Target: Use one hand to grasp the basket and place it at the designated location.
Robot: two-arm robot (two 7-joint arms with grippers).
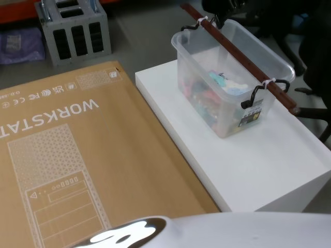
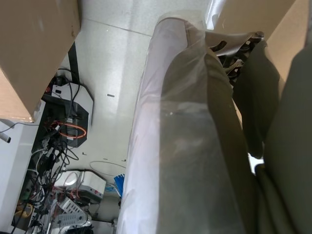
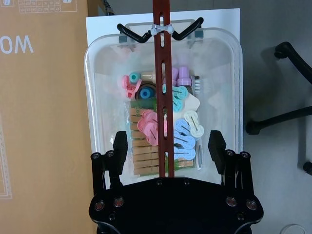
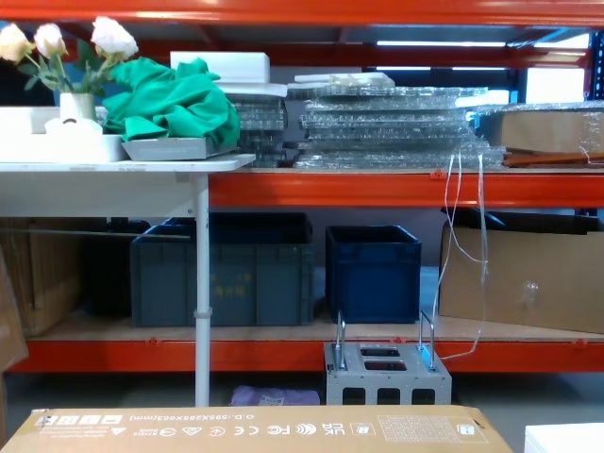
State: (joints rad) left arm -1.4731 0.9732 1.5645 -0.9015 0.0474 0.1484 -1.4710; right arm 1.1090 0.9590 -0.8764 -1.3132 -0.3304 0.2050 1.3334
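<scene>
White tabletop (image 1: pixel 258 160) at right of the head view, basket (image 1: pixel 204 98) on its far end. It's part-filled with pegs (image 3: pixel 146 156), so probably light, with slick walls. My right end effector (image 3: pixel 168 141) hangs above, wide open and empty, straddling the stiff handle (image 3: pixel 162 73). I'd grip mid-bar.

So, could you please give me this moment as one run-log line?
phase: pre-grasp | right gripper: open, over basket, fingers either side of handle | basket: on white platform
</scene>
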